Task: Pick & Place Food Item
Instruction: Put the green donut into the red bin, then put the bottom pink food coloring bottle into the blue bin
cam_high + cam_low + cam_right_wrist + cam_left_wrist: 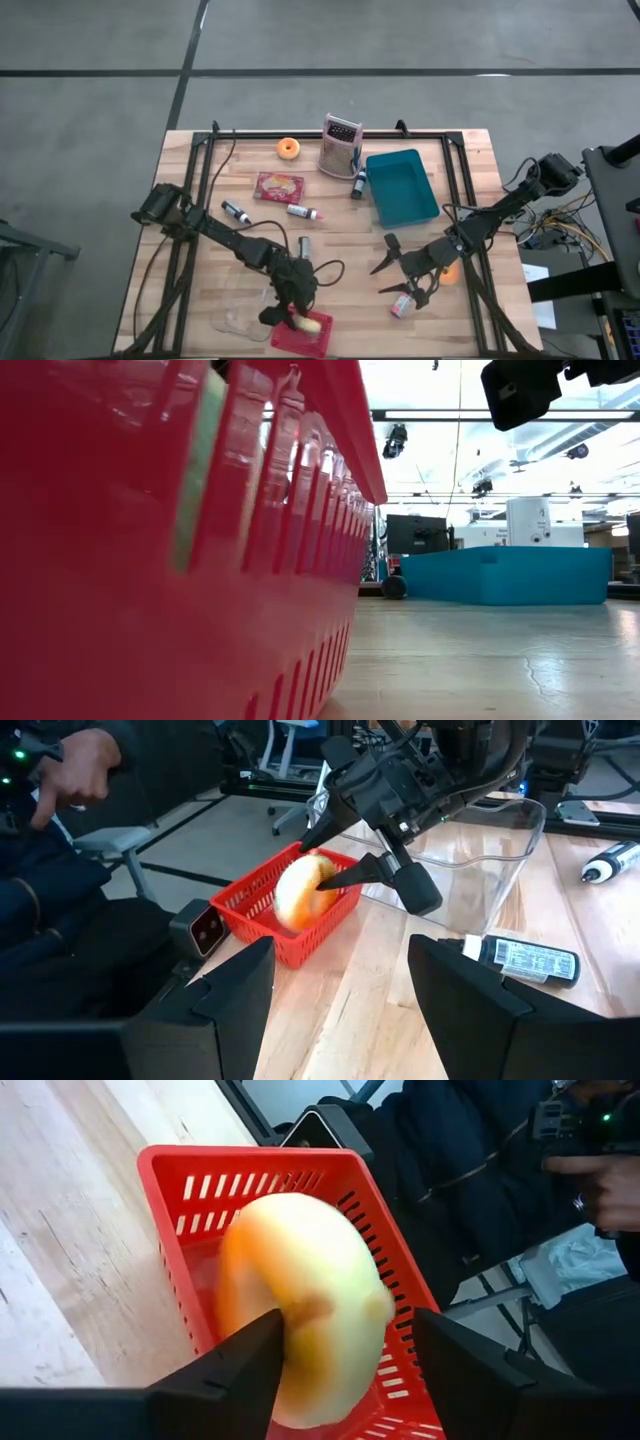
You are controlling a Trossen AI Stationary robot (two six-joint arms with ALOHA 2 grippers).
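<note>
A pale yellow doughnut (pixel 300 1295) hangs blurred over the red basket (pixel 190 1190) at the table's near edge. My left gripper (pixel 350 1325) stands open around it, slanting down over the basket (pixel 303 338). The right wrist view shows the doughnut (pixel 303 890) between the spread fingers, above the basket (pixel 250 925). My right gripper (pixel 400 275) waits open above the table's near right part, with nothing between its fingers. My left gripper has one fingertip (pixel 270 1335) at the doughnut's hole (pixel 310 1310), and the other finger (pixel 440 1340) stands clear of the doughnut's rim. I cannot tell whether the first fingertip touches it. The doughnut is above the basket floor, tilted on edge.
A teal bin (pixel 402 187), a grater (pixel 340 145), an orange doughnut (pixel 289 148), a red packet (pixel 279 186), markers and a small bottle (pixel 305 247) lie farther back. A clear container (pixel 470 840) stands beside the basket. A person (pixel 480 1170) sits past the near edge.
</note>
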